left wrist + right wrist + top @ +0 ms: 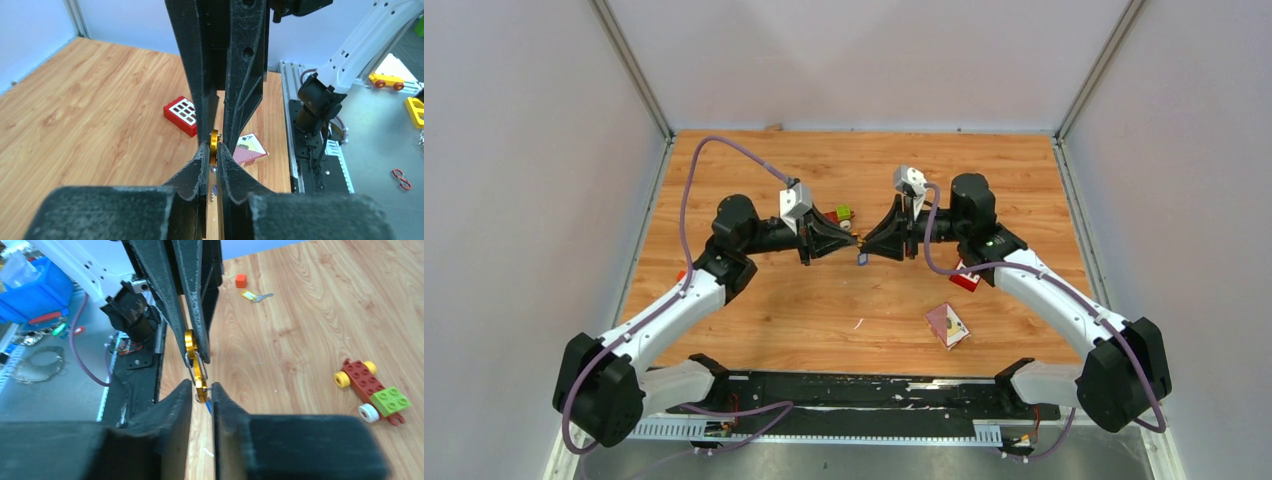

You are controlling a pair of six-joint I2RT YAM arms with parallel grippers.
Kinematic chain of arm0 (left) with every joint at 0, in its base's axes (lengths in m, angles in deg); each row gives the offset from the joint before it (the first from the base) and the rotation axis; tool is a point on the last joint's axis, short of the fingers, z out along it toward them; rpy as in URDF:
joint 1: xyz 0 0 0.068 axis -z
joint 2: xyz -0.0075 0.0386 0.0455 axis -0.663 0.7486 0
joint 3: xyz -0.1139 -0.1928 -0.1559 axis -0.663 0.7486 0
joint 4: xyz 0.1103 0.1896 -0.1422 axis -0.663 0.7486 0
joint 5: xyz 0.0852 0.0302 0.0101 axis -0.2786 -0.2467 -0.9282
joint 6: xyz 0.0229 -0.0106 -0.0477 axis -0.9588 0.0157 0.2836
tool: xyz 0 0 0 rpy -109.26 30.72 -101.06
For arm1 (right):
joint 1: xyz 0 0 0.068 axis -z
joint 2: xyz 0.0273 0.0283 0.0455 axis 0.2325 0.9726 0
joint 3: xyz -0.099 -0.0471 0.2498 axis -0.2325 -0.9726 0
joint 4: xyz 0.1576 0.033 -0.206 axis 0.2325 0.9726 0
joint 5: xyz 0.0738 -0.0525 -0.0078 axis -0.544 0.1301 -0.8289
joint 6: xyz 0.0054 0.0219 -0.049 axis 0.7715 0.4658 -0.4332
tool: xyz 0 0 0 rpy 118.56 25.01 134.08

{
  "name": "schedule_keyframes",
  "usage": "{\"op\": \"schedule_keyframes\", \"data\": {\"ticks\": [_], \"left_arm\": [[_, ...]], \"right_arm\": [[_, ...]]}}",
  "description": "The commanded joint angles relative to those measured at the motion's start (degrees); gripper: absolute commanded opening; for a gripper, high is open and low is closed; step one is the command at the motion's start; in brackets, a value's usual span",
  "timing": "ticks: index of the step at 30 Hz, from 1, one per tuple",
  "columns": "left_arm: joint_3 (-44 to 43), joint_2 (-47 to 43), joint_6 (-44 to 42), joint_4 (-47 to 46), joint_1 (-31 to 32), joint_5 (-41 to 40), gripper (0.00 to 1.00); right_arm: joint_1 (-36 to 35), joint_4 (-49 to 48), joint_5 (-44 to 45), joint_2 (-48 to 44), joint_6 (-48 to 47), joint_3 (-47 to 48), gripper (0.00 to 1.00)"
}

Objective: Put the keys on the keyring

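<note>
Both arms meet tip to tip above the table [754, 320], and the keyring [200, 382] hangs in the air between them. It is probably held up there so that its gate can be worked open with room beneath for a key to swing.

The left pincer [212, 150] is pressed together on the keyring's upper loop and pinches it edge-on, which I judge steadies it for the other arm. The right pincer [202, 390] stands a little parted round the keyring's lower end. Whether its pads press on the metal I cannot tell.

A sliver of blue [861, 260] shows just under the keyring. It looks like the blue-headed key dangling from it, though too little shows to be sure that it is threaded on. The yellow-headed key [255, 296] lies flat on the table well apart from the keyring, on the left arm's side, so I judge it is not yet on.

Counted:
- **Task things:** one keyring and two keys, one of them only partly seen.
- **Pincers:** two.
- **Orange cube [241, 280]:** one, just beside the yellow key and as far from the keyring.
- **Toy car [372, 390]:** one, near the keyring, on the table farther from the arm bases.
- **Red block [181, 114]:** one, near the keyring on the right arm's side.
- **Playing card [250, 148]:** one, on the same side, closer to the bases
</note>
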Motion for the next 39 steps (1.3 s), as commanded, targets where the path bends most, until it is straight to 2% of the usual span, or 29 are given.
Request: {"op": "schedule_keyframes", "data": {"ticks": [1,5,8,12,16,22,30,35,39], "left_arm": [[-3.5,-3.0,-10.5,10.5,-0.1,-2.2,0.0],[-8.3,-4.4,-20.4,26.4,-2.5,-3.7,0.0],[-13.7,-4.8,-31.4,44.4,-6.2,-7.8,0.0],[-19.2,-5.1,-47.5,68.3,-13.3,-14.5,0.0],[-20.7,-5.7,-61.4,82.5,-20.3,-22.8,0.0],[-19.4,-2.5,-71.8,86.8,-33.1,-29.1,0.0],[-20.1,9.4,-79.2,84.8,-45.9,-32.6,0.0],[-19.0,13.9,-81.1,82.0,-49.2,-34.7,0.0],[-16.4,14.8,-81.0,79.4,-49.2,-31.9,0.0]], "right_arm": [[0.2,3.9,3.1,-0.4,-4.6,1.2,0.29],[0.2,8.8,6.8,-2.1,-9.3,2.0,0.47],[0.3,11.9,9.1,-3.3,-11.3,2.4,0.58],[0.2,13.3,10.6,-5.1,-12.7,2.0,0.62],[0.2,13.7,9.6,-5.5,-12.4,2.1,0.62],[0.3,14.3,7.6,-4.5,-11.8,2.5,0.62],[0.3,14.7,7.1,-4.2,-12.3,2.1,0.61],[0.3,14.7,7.0,-3.6,-12.5,2.0,0.61],[0.3,14.6,6.8,-3.0,-12.4,2.1,0.61]]}}
